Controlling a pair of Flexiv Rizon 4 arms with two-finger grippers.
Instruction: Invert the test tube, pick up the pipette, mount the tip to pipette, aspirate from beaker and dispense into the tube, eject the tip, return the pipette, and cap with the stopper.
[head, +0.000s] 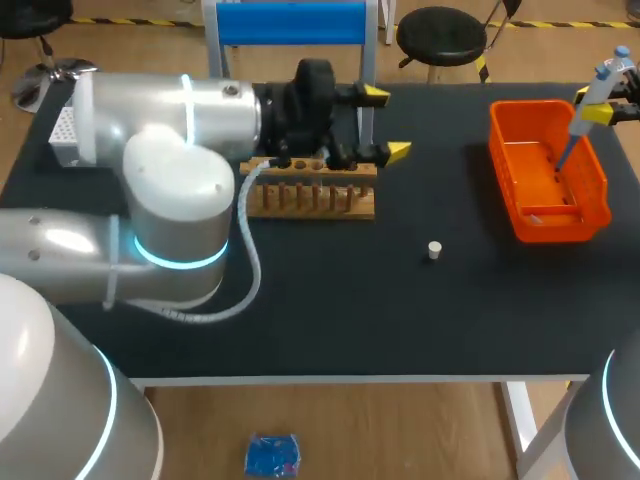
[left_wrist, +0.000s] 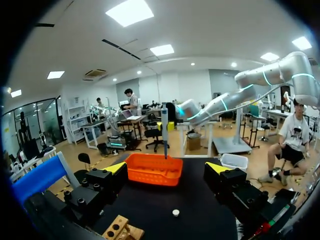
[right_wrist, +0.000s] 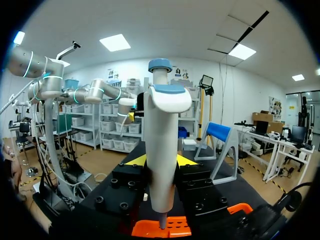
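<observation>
On the black desk (head: 330, 310), you'll want to aim inside the orange plastic bin (head: 598, 190) so the tip drops in. Your left tool (head: 392, 124) hangs wide open and empty above the wooden tube rack (head: 310, 200). Your right tool (right_wrist: 161, 161) is clamped on the white-and-blue pipette (right_wrist: 162, 130), upright over the bin. The small white stopper (head: 434, 250) sits mid-desk.

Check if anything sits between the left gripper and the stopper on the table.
Nothing visible. Only bare black table lies between the open left gripper and the stopper. The wooden rack is off to one side, the orange bin to the other.
</observation>
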